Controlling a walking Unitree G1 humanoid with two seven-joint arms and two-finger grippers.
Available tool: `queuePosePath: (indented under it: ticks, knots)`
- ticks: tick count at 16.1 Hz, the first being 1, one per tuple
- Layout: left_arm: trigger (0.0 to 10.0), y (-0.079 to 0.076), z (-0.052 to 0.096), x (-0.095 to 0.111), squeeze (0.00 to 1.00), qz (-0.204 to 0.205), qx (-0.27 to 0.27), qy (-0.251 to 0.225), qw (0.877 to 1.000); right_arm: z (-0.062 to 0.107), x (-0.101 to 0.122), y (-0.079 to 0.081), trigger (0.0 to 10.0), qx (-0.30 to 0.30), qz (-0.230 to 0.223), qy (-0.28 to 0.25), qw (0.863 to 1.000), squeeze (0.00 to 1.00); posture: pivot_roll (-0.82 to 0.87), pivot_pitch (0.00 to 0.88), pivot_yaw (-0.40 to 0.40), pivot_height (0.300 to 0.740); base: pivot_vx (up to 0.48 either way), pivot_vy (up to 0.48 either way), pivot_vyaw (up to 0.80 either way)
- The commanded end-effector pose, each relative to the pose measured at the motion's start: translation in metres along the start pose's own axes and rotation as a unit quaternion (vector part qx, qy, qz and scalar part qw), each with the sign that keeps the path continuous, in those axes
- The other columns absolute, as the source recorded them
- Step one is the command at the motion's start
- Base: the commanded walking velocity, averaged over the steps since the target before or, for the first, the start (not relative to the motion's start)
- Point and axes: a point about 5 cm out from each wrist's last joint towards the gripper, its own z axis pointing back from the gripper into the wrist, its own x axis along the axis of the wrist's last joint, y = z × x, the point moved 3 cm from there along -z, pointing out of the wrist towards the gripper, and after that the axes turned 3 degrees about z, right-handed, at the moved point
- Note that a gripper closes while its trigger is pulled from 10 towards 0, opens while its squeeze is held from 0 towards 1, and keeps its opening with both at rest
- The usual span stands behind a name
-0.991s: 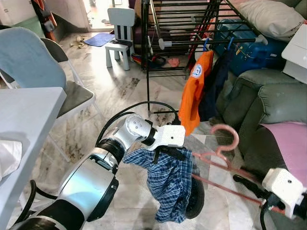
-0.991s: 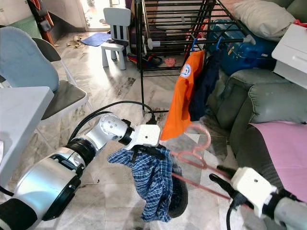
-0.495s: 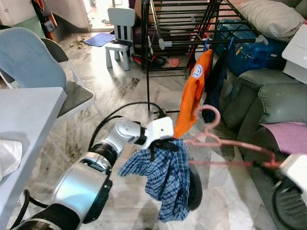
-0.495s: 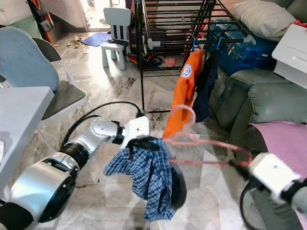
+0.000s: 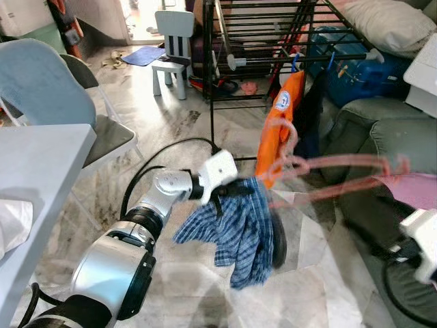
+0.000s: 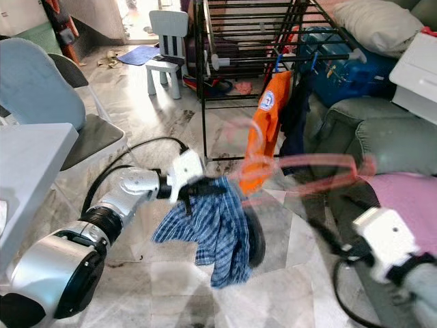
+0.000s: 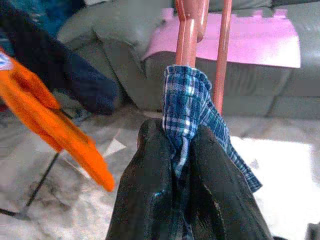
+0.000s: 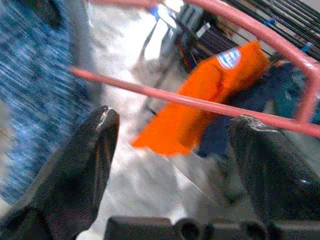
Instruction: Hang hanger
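Note:
My left gripper (image 7: 176, 132) is shut on a blue plaid cloth (image 5: 242, 229), which hangs down at mid-scene above the floor. A pink hanger (image 5: 328, 171) is blurred and runs from the cloth out to the right. Its hook (image 5: 287, 140) is in front of the orange garment (image 5: 275, 130) on the black drying rack (image 5: 273, 41). In the left wrist view the hanger's pink bars (image 7: 189, 35) rise straight behind the pinched cloth. My right gripper (image 8: 172, 117) is open, and a hanger bar (image 8: 210, 105) crosses beyond its fingertips. My right wrist (image 6: 382, 239) is low at the right, below the hanger's end.
A grey-green sofa (image 5: 369, 137) with a pink sheet (image 5: 416, 188) stands at the right. A folding chair (image 5: 48, 96) and a white table (image 5: 34, 171) are at the left, and a small white child's chair (image 5: 171, 41) is at the back. A dark garment (image 5: 311, 116) hangs beside the orange one.
The left arm has lifted the plaid cloth and the hanger up and toward the rack. The hanger's right end has risen above my right wrist, which moved right.

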Motion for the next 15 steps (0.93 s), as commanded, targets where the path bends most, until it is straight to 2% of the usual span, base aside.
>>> queuePosePath:
  ticks: [1, 3, 5, 9, 10, 11, 12, 13, 15]
  knots:
    - [0.0, 0.011, 0.004, 0.012, 0.0, -0.013, 0.022, -0.018, 0.999, -0.004, 0.012, 0.001, 10.0, 0.003, -0.005, -0.024, 1.0, 1.0, -0.08, 0.0, 0.046, 0.74, 0.0, 0.0, 0.0]
    - [0.0, 0.013, 0.006, 0.013, 0.0, 0.004, 0.032, -0.033, 0.999, -0.011, 0.01, 0.008, 10.0, 0.008, -0.028, -0.027, 0.999, 1.0, -0.07, 0.0, 0.041, 0.74, 0.0, 0.0, 0.0]
    - [0.0, 0.022, 0.005, 0.027, 0.0, -0.009, 0.067, -0.057, 0.996, -0.016, 0.005, 0.019, 10.0, 0.022, -0.03, -0.021, 0.999, 1.0, -0.07, 0.0, 0.041, 0.74, 0.0, 0.0, 0.0]
    - [0.0, 0.035, 0.008, 0.045, 0.0, 0.003, 0.101, -0.092, 0.991, -0.024, 0.01, 0.029, 10.0, 0.035, -0.073, -0.041, 0.996, 1.0, -0.07, 0.0, 0.04, 0.74, 0.0, 0.0, 0.0]
    - [0.0, 0.038, 0.01, 0.041, 0.0, 0.005, 0.12, -0.081, 0.989, -0.029, 0.008, 0.037, 10.0, 0.043, -0.095, -0.046, 0.993, 0.82, -0.07, 0.0, 0.038, 0.74, 0.0, 0.0, 0.0]
    - [0.0, 0.039, 0.01, 0.041, 0.0, 0.019, 0.122, -0.088, 0.989, -0.03, 0.007, 0.039, 10.0, 0.041, -0.103, -0.047, 0.993, 0.72, -0.07, 0.0, 0.038, 0.74, 0.0, 0.0, 0.0]
    - [0.0, 0.038, 0.01, 0.043, 0.0, 0.025, 0.117, -0.098, 0.988, -0.032, 0.001, 0.036, 10.0, 0.021, -0.108, -0.039, 0.993, 0.0, -0.07, 0.0, 0.03, 0.74, 0.0, 0.0, 0.0]
    - [0.0, 0.037, 0.01, 0.044, 0.0, 0.027, 0.107, -0.105, 0.988, -0.033, -0.003, 0.033, 10.0, 0.007, -0.109, -0.032, 0.993, 0.0, -0.07, 0.0, 0.029, 0.74, 0.0, 0.0, 0.0]
    - [0.0, 0.028, 0.009, 0.05, 0.0, 0.022, 0.06, -0.128, 0.99, -0.038, -0.015, 0.007, 10.0, -0.099, -0.128, -0.027, 0.986, 0.0, -0.07, 0.0, 0.022, 0.74, 0.0, 0.0, 0.0]
